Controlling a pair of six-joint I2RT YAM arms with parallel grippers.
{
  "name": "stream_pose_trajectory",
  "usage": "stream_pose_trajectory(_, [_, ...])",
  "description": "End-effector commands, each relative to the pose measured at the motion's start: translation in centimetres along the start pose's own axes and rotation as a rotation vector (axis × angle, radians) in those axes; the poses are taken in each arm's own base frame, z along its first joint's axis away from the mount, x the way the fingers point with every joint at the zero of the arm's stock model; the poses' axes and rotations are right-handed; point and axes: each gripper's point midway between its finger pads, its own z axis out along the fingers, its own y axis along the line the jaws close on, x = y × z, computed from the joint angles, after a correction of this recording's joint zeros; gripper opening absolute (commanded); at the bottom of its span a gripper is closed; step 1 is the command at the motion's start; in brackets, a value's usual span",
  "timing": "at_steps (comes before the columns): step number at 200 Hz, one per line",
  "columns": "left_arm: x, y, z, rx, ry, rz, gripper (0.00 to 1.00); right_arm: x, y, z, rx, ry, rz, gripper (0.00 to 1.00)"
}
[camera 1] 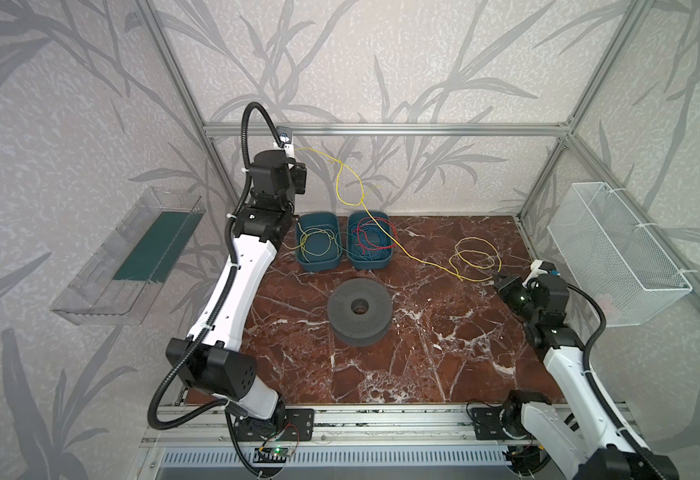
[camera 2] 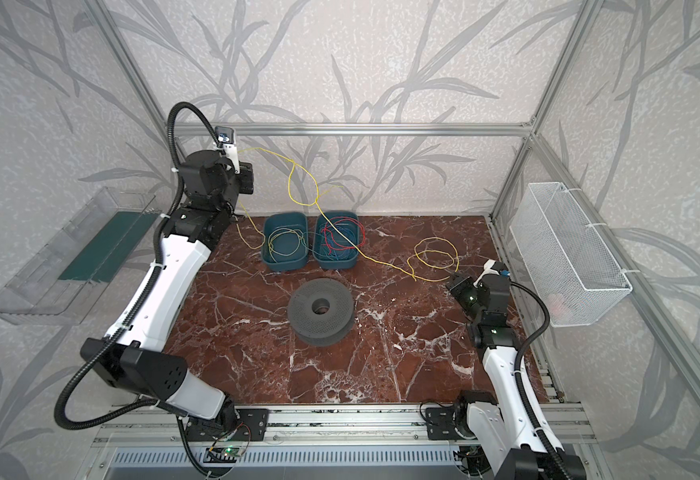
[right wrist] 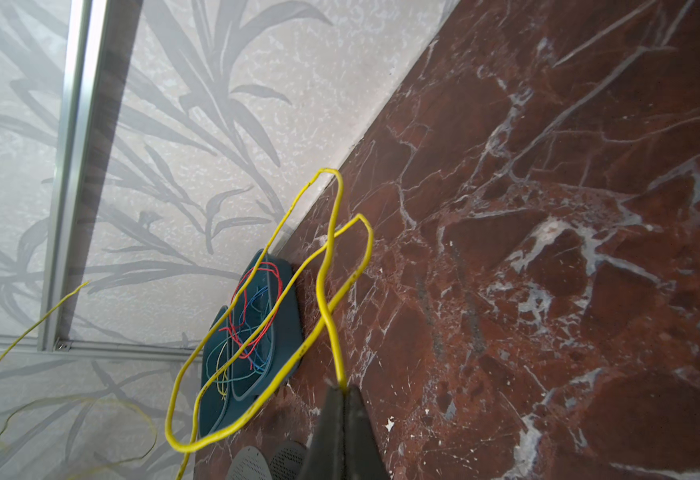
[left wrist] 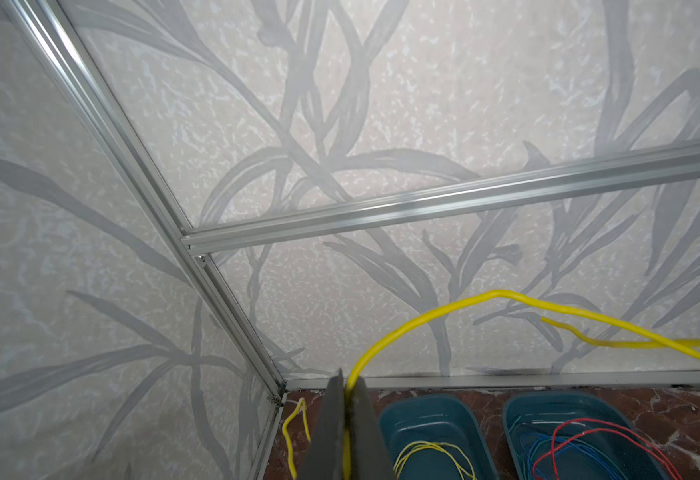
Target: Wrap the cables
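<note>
A red-brown marble counter (camera 1: 443, 353) sits inside a cell of aluminium frame bars (camera 1: 381, 129), with grey leaf-patterned wallpaper behind. The left arm reaches high toward the back-left corner, and the left end effector (left wrist: 347, 392) is clenched on a thin yellow insulated cable (left wrist: 502, 293). The right arm sits low by the counter's right edge, and the right end effector (right wrist: 342, 390) is pinched tight on the same cable. Between them the cable hangs in the air and passes over the right teal plastic bin (camera 1: 369, 266) (red and blue wires inside). It then loops on the counter near the right end effector. The left teal plastic bin (camera 1: 318, 268) holds loose yellow and green wires. A grey perforated spool (camera 1: 340, 303) lies flat mid-counter, apart from the cable. A white wire-mesh basket (camera 1: 618, 257) hangs on the right wall and a clear plastic tray (camera 1: 103, 286) on the left wall.
</note>
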Motion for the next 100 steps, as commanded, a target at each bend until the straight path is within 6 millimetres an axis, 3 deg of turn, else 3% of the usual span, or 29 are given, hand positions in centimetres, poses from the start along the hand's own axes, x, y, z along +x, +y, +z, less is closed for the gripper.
stream_pose_trajectory(1, [-1.8, -0.6, -0.4, 0.07, -0.072, -0.062, 0.0, 5.0, -1.5, 1.3, 0.002, 0.209, -0.056, 0.0])
stream_pose_trajectory(27, [-1.1, -7.7, -2.4, 0.278, -0.098, 0.037, 0.0, 8.4, -0.8, 3.3, -0.065, 0.369, -0.075, 0.0])
stream_pose_trajectory(46, [0.5, -11.3, -3.8, 0.342, -0.096, 0.125, 0.0, 9.5, 0.2, 4.3, -0.104, 0.43, -0.092, 0.11])
stream_pose_trajectory(74, [2.5, -12.8, -4.9, 0.392, -0.104, 0.111, 0.0, 10.5, 1.8, 4.6, -0.141, 0.491, -0.142, 0.38])
stream_pose_trajectory(100, [3.0, -13.9, -5.8, 0.432, -0.098, 0.106, 0.0, 10.2, 4.1, 3.4, -0.189, 0.5, -0.189, 0.51])
